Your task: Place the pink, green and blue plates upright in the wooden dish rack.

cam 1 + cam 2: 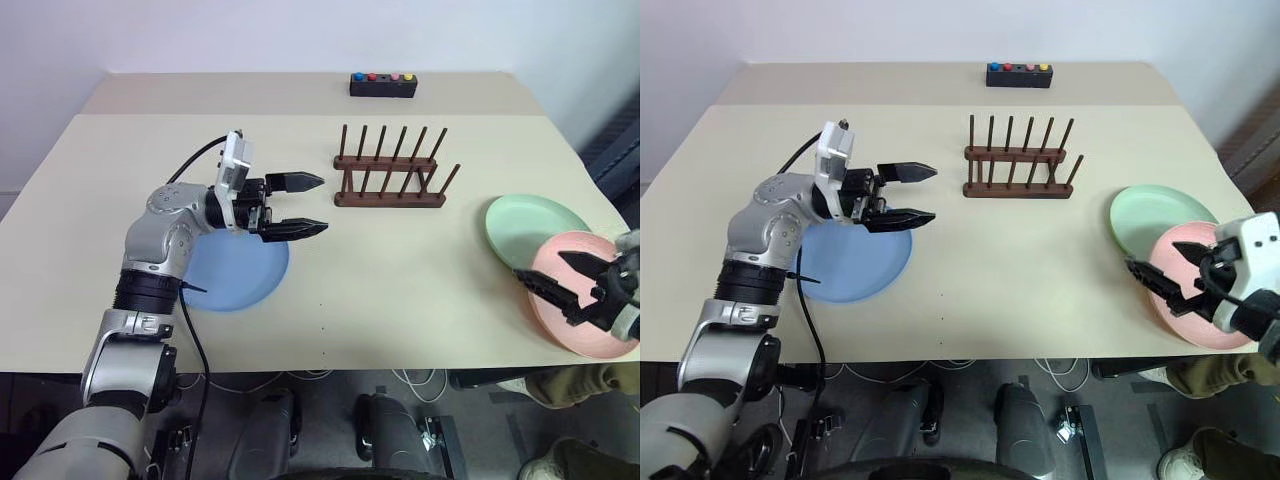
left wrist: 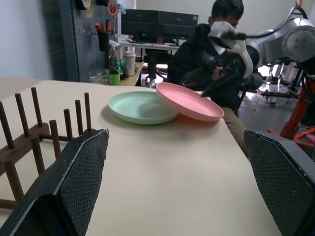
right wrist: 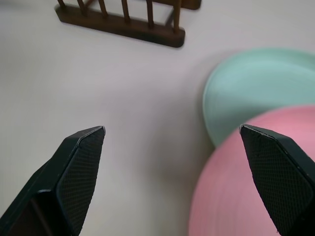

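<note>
The blue plate (image 1: 235, 272) lies flat on the left of the table, partly under my left arm. My left gripper (image 1: 322, 204) hovers open and empty just past the plate's right rim, pointing towards the wooden dish rack (image 1: 390, 176), which stands with nothing between its pegs. At the right edge the green plate (image 1: 522, 224) lies flat, and the pink plate (image 1: 592, 305) rests tilted on its near rim. My right gripper (image 1: 540, 265) is open and empty over the pink plate's left edge. The right wrist view shows the pink plate (image 3: 256, 191) overlapping the green plate (image 3: 246, 93).
A black box with coloured buttons (image 1: 383, 85) sits at the back, behind the rack. Bare tabletop (image 1: 400, 280) spans between the blue plate and the other two. A person (image 2: 206, 54) sits beyond the table's right edge, near the pink plate.
</note>
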Controlling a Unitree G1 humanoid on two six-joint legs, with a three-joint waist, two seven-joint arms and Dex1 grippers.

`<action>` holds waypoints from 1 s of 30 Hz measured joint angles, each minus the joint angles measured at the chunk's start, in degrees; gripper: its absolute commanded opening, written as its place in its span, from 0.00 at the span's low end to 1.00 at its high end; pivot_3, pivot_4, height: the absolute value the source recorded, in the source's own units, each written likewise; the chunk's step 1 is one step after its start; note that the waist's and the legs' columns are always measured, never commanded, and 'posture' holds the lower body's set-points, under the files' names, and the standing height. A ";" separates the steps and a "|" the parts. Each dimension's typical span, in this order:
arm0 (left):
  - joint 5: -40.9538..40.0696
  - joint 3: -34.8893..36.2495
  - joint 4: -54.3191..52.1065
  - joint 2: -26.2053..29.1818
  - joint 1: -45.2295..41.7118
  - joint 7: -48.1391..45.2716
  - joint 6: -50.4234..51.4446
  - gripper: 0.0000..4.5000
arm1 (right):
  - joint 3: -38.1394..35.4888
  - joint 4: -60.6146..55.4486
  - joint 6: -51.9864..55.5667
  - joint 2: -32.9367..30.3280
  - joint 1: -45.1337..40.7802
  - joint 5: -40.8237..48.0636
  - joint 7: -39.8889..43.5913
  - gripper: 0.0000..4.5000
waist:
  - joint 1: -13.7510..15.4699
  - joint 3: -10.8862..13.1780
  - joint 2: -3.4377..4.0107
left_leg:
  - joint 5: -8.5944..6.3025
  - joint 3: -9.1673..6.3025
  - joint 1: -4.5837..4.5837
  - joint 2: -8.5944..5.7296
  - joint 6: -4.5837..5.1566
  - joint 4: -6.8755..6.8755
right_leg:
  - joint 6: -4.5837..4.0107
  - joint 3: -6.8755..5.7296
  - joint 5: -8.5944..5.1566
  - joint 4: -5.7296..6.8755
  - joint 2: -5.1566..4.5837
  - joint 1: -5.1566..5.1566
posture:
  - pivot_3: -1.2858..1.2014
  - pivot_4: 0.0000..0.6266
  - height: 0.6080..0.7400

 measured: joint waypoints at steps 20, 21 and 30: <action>1.02 0.00 -2.71 4.07 2.77 -3.35 2.46 1.00 | 14.68 8.43 -10.18 -1.92 5.24 -13.39 -1.61 0.28 | -0.08 0.00 0.01 | 0.00 -0.01 0.01 0.01 0.01 0.00 | -0.01 -0.01 -0.02 -0.02 0.03 0.00 | 0.52 0.24 0.96; 1.01 0.03 -2.85 4.52 2.82 -3.58 2.84 1.00 | 14.84 9.31 -10.51 -1.92 4.21 -13.61 -1.61 0.17 | -0.07 0.00 0.01 | 0.00 -0.01 0.00 0.01 0.01 0.01 | -0.01 -0.01 -0.02 -0.03 0.03 0.00 | 0.52 0.24 0.96; 0.85 0.22 -3.58 4.54 2.81 -2.89 3.63 1.00 | 13.59 10.18 -11.26 -5.97 0.34 -13.63 1.55 0.01 | -0.03 -0.02 -0.03 | -0.01 -0.03 0.00 0.02 0.02 0.01 | 0.00 -0.02 -0.02 -0.04 0.03 0.02 | 0.52 0.24 0.96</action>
